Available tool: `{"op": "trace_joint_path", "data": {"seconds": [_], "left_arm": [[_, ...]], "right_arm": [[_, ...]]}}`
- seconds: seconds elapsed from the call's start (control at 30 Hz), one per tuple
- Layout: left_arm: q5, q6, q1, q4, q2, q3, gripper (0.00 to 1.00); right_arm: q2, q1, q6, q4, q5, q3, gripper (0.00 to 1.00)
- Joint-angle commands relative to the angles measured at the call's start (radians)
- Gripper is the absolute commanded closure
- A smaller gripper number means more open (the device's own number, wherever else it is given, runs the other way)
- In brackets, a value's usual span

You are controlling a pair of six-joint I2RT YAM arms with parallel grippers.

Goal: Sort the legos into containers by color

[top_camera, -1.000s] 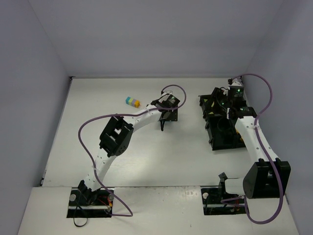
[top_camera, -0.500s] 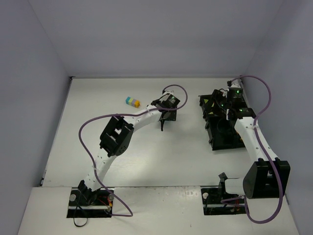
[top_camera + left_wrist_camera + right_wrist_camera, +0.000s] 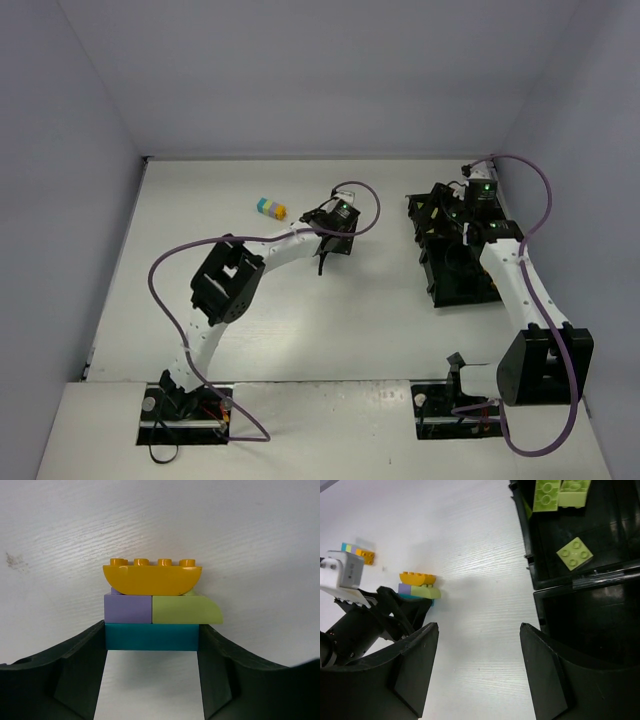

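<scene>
I count lime bricks point(image 3: 575, 553) binned in tray point(image 3: 620, 570); left gripper point(image 3: 151, 645) clamps mixed cluster point(image 3: 152, 600); second cluster point(image 3: 270, 208) unsorted; right gripper point(image 3: 477, 627) spread, empty.

Left gripper point(image 3: 151, 637) fingers flank cluster point(image 3: 155, 605) base, both sides blocked; far side open. Wide bare table point(image 3: 480, 555) strip between cluster and tray point(image 3: 529, 565) wall. Small stack point(image 3: 270, 208) well apart, far-left.
</scene>
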Motion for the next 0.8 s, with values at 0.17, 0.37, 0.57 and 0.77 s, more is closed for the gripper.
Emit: {"op": "trace_joint_path", "data": {"seconds": [0.17, 0.37, 0.57, 0.77], "left_arm": [[0.177, 0.587, 0.0, 0.438, -0.41, -0.368, 1.0], [0.29, 0.719, 0.007, 0.637, -0.58, -0.578, 1.0], [0.424, 0.806, 0.007, 0.753, -0.692, -0.701, 1.0], [0.456, 0.825, 0.007, 0.894, -0.763, -0.814, 1.0]], "right_arm": [[0.051, 0.063, 0.002, 0.049, -0.258, 0.121, 0.39], [0.138, 0.16, 0.026, 0.044, -0.361, 0.198, 0.39], [0.196, 0.217, 0.019, 0.046, -0.462, 0.269, 0.39], [0.238, 0.24, -0.004, 0.046, -0.58, 0.296, 0.37]]}}
